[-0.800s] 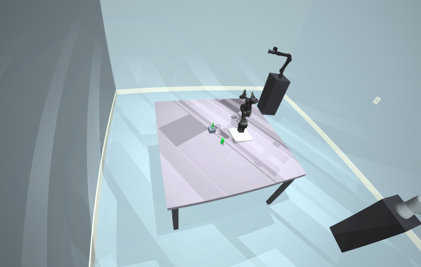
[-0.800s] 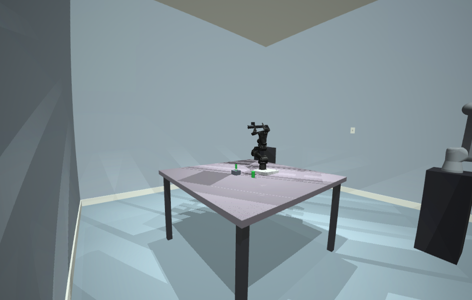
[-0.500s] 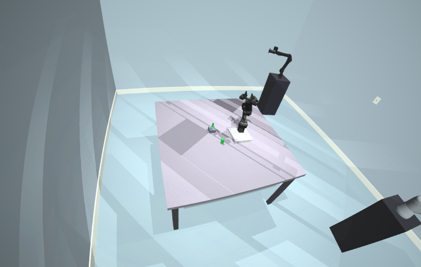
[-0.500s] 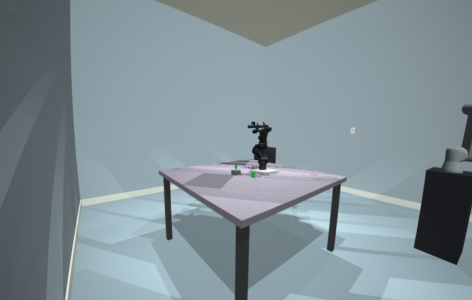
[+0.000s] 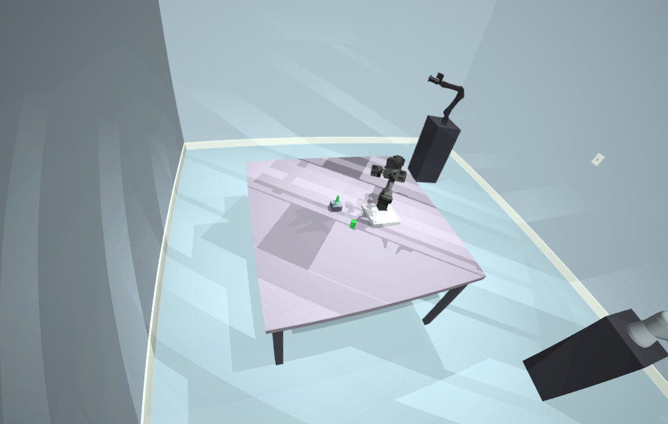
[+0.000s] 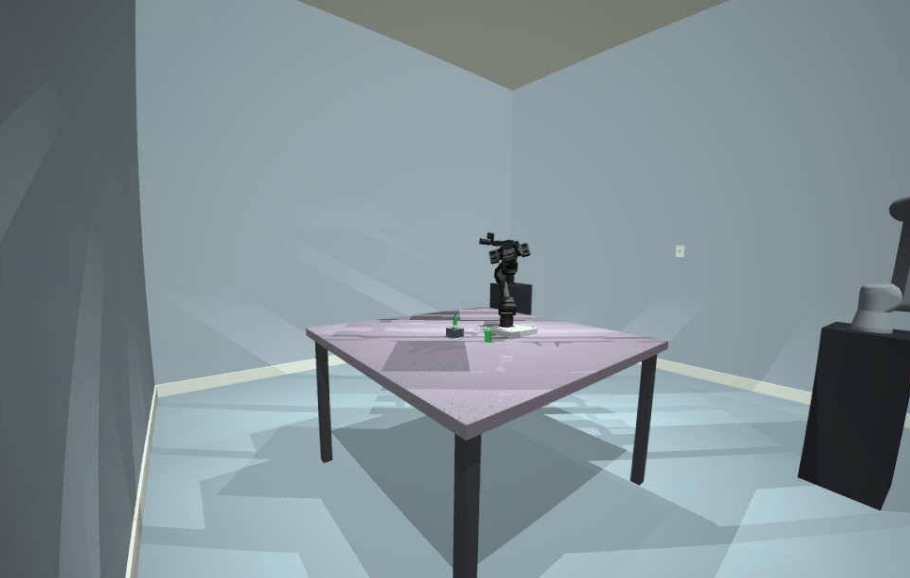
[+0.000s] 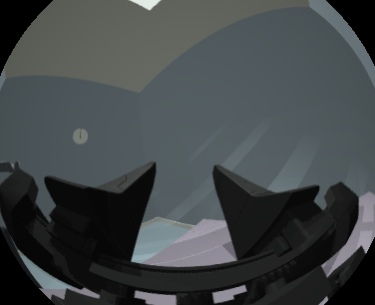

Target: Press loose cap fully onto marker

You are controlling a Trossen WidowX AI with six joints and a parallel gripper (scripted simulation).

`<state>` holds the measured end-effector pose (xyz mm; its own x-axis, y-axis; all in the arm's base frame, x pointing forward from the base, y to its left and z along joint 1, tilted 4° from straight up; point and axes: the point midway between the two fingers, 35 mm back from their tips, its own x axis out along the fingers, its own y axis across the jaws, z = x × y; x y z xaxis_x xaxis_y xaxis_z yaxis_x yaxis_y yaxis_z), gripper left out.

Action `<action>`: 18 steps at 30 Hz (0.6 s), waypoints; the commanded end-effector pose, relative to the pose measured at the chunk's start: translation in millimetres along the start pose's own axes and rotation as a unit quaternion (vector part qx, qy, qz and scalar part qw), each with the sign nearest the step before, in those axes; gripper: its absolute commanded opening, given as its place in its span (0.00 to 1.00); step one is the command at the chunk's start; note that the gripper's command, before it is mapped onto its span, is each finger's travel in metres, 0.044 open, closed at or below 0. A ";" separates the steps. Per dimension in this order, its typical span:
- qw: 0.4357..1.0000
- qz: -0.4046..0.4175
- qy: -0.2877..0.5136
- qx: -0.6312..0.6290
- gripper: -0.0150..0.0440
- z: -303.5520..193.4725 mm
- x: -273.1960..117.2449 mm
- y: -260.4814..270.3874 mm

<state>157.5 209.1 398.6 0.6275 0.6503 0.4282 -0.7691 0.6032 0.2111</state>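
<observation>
The green marker stands upright in the dark grey-blue holder block. The green cap stands loose on the table, between the block and the arm's white base in the top view, a little nearer the camera. My gripper is open with nothing between its fingers. It is held high above the table over the arm's base, well away from marker and cap. In the wrist view it faces the wall and ceiling; marker and cap are not in that view.
The arm rises from a white base plate on the pinkish table. Behind the table another black arm stands on a dark pedestal. A grey arm on a dark pedestal stands off to the right.
</observation>
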 end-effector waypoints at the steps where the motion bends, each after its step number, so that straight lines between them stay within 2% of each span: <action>1: 0.974 -0.077 0.174 0.119 0.68 -70.9 29.9 -24.6; 5: 0.932 -0.157 0.265 0.193 0.68 -114.2 32.2 -46.4; 10: 0.846 -0.286 0.350 0.281 0.68 -162.3 19.9 -77.4; 14: 0.748 -0.408 0.394 0.344 0.68 -193.9 -1.6 -101.7; 18: 0.625 -0.540 0.406 0.390 0.68 -216.2 -31.5 -123.3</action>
<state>249.7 246.9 235.5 0.6721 0.5325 -0.5145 -0.0768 0.7412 0.6669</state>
